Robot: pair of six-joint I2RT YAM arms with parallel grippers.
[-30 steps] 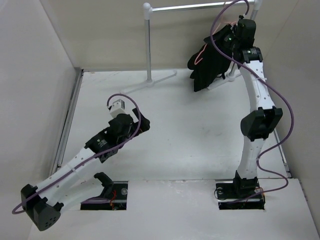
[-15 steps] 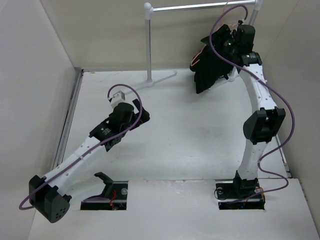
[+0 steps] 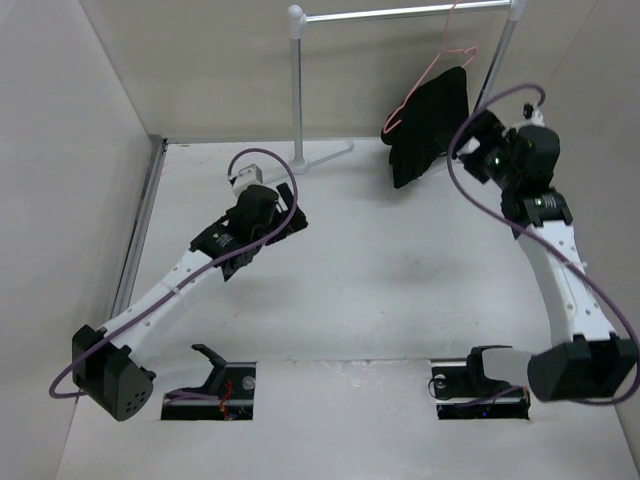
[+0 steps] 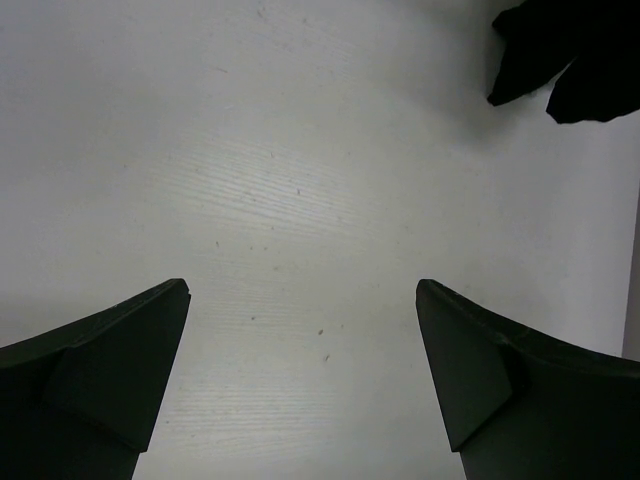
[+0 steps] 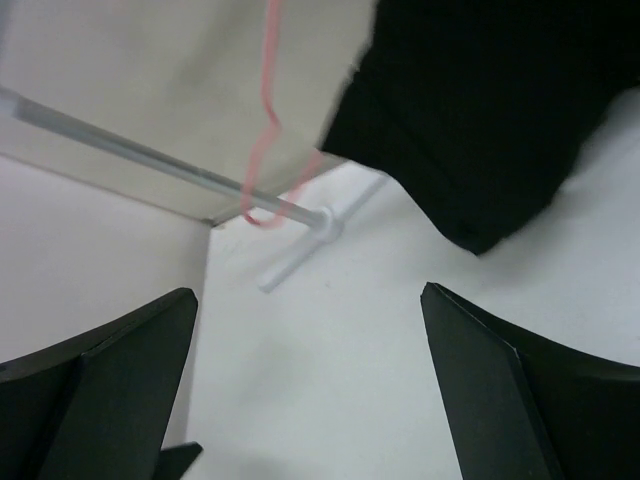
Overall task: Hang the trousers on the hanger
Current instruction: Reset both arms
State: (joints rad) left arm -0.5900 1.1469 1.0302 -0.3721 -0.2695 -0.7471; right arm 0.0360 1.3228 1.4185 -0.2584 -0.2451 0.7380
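Trousers: the trousers (image 3: 430,125) hang in a dark bunch from the hanger (image 3: 405,100), at about 1 o'clock on the table (image 3: 400,290). They are folded over the wire, and the lower end reaches down near the tabletop. Whether it touches cannot be told.
Hanger: the pink-red wire has its hook over the silver bar of the rail (image 3: 400,13). One bare shoulder of wire slants out toward 8 o'clock from the cloth.
Right gripper: the right gripper (image 3: 467,132) is just beside the trousers at their 3 o'clock and apart from them. Its jaws are spread wide with nothing between them.
Left gripper: the left gripper (image 3: 293,216) is well apart from the cloth, at about its 8 o'clock, low over bare table. It is likewise released and empty.
Top view only: shows both arms, the whole rail with its white post, and the hook on the bar.
Right wrist view only: past the parted right gripper (image 5: 310,380) it shows the trousers (image 5: 480,100) at 1 o'clock. The hanger (image 5: 265,120) is a thin pink loop at 11 o'clock, crossing the rail (image 5: 150,155) bar, with a white rail foot lying on the table.
Left wrist view only: the left gripper (image 4: 300,370) frames plain table (image 4: 300,150). Only a dark edge of the trousers (image 4: 570,50) shows at 1 o'clock, and neither hanger nor rail appears.
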